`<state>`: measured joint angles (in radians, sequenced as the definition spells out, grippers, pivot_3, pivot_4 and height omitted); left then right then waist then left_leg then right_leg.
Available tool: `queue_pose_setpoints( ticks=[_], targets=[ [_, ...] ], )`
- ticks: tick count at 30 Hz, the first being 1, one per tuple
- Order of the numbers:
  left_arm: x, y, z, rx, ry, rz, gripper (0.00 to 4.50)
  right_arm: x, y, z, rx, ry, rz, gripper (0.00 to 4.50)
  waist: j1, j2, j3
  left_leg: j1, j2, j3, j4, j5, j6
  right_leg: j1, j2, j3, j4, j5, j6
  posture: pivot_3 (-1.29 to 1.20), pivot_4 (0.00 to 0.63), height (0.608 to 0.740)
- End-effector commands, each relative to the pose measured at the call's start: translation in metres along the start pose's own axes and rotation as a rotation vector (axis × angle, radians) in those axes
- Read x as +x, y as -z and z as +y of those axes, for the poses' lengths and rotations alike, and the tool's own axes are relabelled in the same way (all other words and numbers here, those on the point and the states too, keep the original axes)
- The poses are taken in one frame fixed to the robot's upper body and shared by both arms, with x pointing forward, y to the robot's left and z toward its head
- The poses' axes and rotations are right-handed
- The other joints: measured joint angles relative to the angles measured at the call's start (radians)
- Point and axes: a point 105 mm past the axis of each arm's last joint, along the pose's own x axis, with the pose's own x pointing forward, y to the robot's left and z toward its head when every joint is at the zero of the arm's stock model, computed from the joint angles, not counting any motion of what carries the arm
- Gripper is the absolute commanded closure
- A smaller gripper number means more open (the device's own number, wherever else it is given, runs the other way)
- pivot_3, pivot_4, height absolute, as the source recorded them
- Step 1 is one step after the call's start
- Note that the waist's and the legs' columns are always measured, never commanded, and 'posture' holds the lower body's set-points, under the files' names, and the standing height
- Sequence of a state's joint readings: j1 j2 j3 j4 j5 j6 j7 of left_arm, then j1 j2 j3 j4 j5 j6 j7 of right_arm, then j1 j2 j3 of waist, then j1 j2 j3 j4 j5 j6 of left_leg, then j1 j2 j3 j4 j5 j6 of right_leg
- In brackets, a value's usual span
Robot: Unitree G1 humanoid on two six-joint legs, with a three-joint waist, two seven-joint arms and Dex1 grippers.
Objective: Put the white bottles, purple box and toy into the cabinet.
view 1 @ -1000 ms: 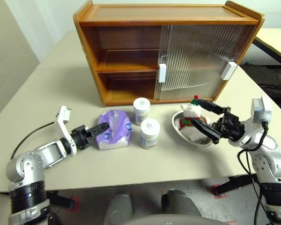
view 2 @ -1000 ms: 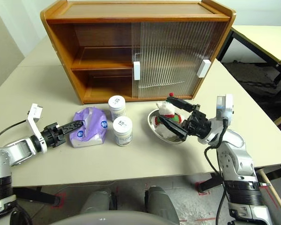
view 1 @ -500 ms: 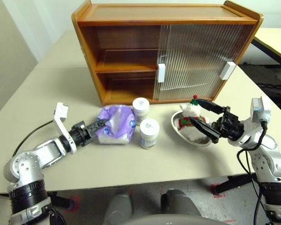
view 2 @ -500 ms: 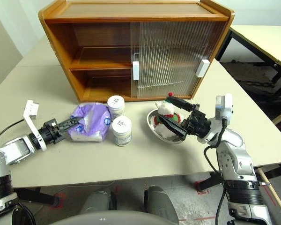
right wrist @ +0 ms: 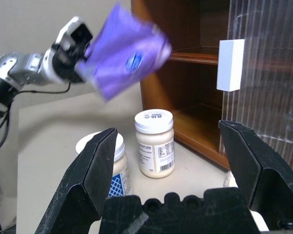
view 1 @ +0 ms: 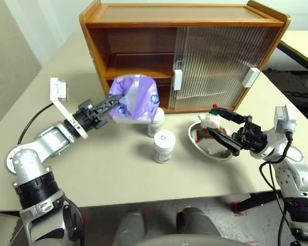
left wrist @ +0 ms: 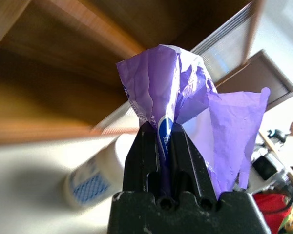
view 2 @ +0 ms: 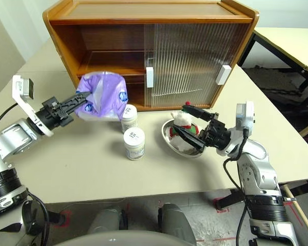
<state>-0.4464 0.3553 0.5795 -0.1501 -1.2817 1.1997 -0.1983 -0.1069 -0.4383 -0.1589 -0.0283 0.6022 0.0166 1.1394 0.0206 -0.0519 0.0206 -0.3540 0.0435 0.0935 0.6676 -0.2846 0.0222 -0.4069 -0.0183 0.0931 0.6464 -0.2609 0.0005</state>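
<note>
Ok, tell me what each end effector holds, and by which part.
Left end effector pinches the purple box by its tufted top. Right end effector is open, holding nothing.

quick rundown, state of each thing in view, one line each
purple box: off the table, held by its tufted top in the left tool, in front of the open cabinet side
left tool: shut on the purple box
right tool: open, above the bowl
toy: lying in the steel bowl
white bottles: both upright on the table, lids on
cabinet: left side open, right side behind ribbed doors
</note>
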Motion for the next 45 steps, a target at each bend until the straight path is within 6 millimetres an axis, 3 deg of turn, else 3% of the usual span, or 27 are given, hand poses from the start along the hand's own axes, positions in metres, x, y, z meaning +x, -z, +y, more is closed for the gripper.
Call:
queue_pose_setpoints(
  ticks=[1, 5, 16, 32, 37, 43, 44, 45],
  targets=[
    [0.014, -0.011, 0.005, 0.014, -0.063, -0.077, 4.48, 0.0, 0.0, 0.0, -0.011, -0.001, -0.002, 0.0, 0.001, 0.0, 0.0, 0.0, 0.0, 0.0, 0.0, 0.0, 0.0, 0.0, 0.0, 0.0, 0.0, 0.0, 0.0, 0.12, 0.0, 0.74],
    [0.028, -0.025, 0.011, -0.029, -0.125, -0.205, 4.48, 0.001, -0.009, -0.005, 0.0, 0.034, -0.061, 0.0, 0.001, 0.0, 0.0, 0.0, -0.001, 0.0, 0.0, 0.0, 0.0, 0.0, 0.0, 0.001, 0.0, 0.0, 0.0, 0.12, 0.0, 0.74],
    [0.057, -0.014, 0.005, -0.031, -0.2, -0.279, 4.48, -0.001, -0.02, -0.01, 0.0, 0.062, -0.119, 0.0, 0.0, -0.001, 0.0, -0.001, -0.002, 0.0, 0.0, 0.001, 0.0, 0.0, 0.0, 0.002, 0.0, 0.001, 0.002, 0.12, 0.0, 0.74],
    [0.112, -0.019, 0.004, -0.012, -0.287, -0.381, 4.48, 0.003, -0.019, -0.013, 0.014, 0.07, -0.119, 0.0, 0.02, -0.004, 0.002, -0.002, -0.01, -0.001, 0.0, 0.003, 0.003, 0.0, 0.0, 0.003, -0.003, 0.002, 0.003, 0.11, 0.0, 0.74],
    [0.113, -0.02, 0.006, -0.005, -0.309, -0.382, 2.77, -0.001, -0.016, -0.011, 0.012, 0.085, -0.106, 0.0, 0.021, -0.004, 0.002, -0.002, -0.01, -0.001, -0.001, 0.003, 0.003, 0.0, 0.0, 0.004, -0.004, 0.002, 0.004, 0.1, 0.0, 0.74],
    [0.104, -0.022, 0.007, 0.015, -0.31, -0.373, 0.36, -0.003, -0.011, -0.01, 0.021, 0.093, -0.106, 0.0, 0.02, -0.004, 0.002, -0.002, -0.01, -0.001, -0.001, 0.003, 0.003, 0.0, 0.0, 0.004, -0.003, 0.002, 0.004, 0.1, 0.0, 0.74],
    [0.1, -0.021, 0.007, 0.034, -0.315, -0.361, 0.04, -0.002, -0.01, -0.01, 0.024, 0.091, -0.107, 0.0, 0.019, -0.004, 0.002, -0.002, -0.01, -0.001, -0.001, 0.003, 0.003, 0.0, 0.0, 0.003, -0.003, 0.002, 0.004, 0.1, 0.0, 0.74],
    [0.095, -0.02, 0.007, 0.063, -0.324, -0.353, 0.04, -0.001, -0.01, -0.009, 0.026, 0.089, -0.108, 0.0, 0.018, -0.004, 0.002, -0.002, -0.009, -0.001, -0.001, 0.003, 0.003, 0.0, 0.0, 0.004, -0.003, 0.002, 0.004, 0.1, 0.0, 0.74]
  ],
)
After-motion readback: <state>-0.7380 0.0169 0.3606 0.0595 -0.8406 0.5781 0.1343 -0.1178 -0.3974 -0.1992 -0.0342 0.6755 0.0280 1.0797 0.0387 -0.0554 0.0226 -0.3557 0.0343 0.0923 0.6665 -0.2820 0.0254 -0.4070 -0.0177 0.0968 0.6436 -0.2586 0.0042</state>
